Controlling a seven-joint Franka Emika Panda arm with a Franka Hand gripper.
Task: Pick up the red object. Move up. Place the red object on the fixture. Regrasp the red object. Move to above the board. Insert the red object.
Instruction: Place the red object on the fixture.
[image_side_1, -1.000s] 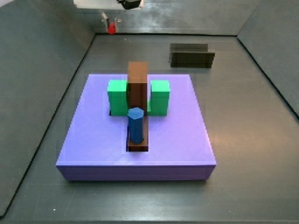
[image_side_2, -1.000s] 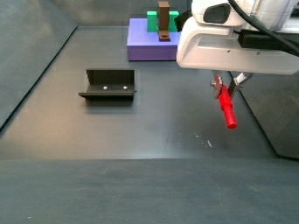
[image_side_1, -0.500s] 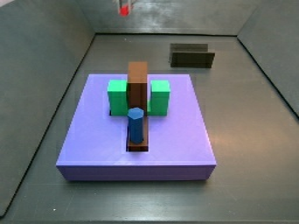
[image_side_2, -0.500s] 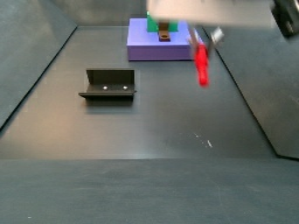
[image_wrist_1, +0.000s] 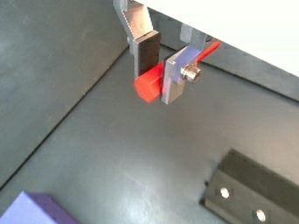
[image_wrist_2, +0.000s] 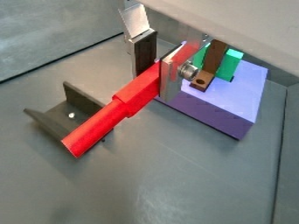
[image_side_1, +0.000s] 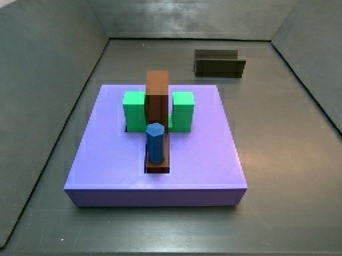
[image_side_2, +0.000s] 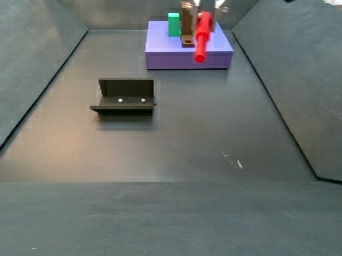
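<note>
- The gripper (image_wrist_2: 155, 59) hangs high in the air, its fingers (image_wrist_1: 146, 51) clamped on one end of the red object (image_wrist_2: 111, 115).
- In a side view the red object (image_side_2: 202, 38) hangs tilted at the frame's upper edge, in front of the far board (image_side_2: 187, 52).
- The fixture (image_side_2: 124, 96) stands alone on the left of the dark floor (image_side_2: 201, 130), well apart from the board.
- In a side view the board (image_side_1: 156, 150) carries two green blocks (image_side_1: 135, 110), a brown bar (image_side_1: 158, 98) and a blue peg (image_side_1: 156, 143); open floor surrounds it up to the walls.
</note>
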